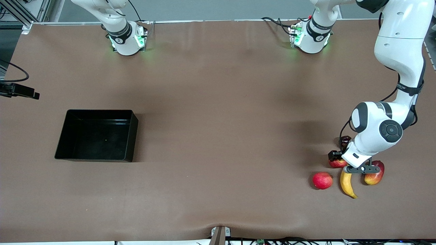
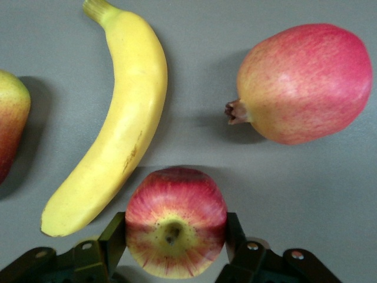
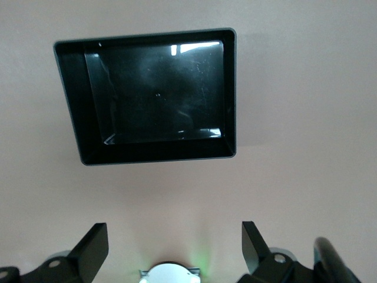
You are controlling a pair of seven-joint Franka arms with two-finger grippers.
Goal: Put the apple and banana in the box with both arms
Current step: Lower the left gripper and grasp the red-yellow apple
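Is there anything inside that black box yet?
No. The box shows only its bare glossy floor with light reflections. The apple sits on the table between the left gripper's fingers, beside the banana.

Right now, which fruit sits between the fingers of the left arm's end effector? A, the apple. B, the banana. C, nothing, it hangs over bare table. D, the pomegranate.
A: in the left wrist view the left end effector has one finger on each side of the apple, touching it, while the banana and the pomegranate lie on the table beside it, outside the fingers.
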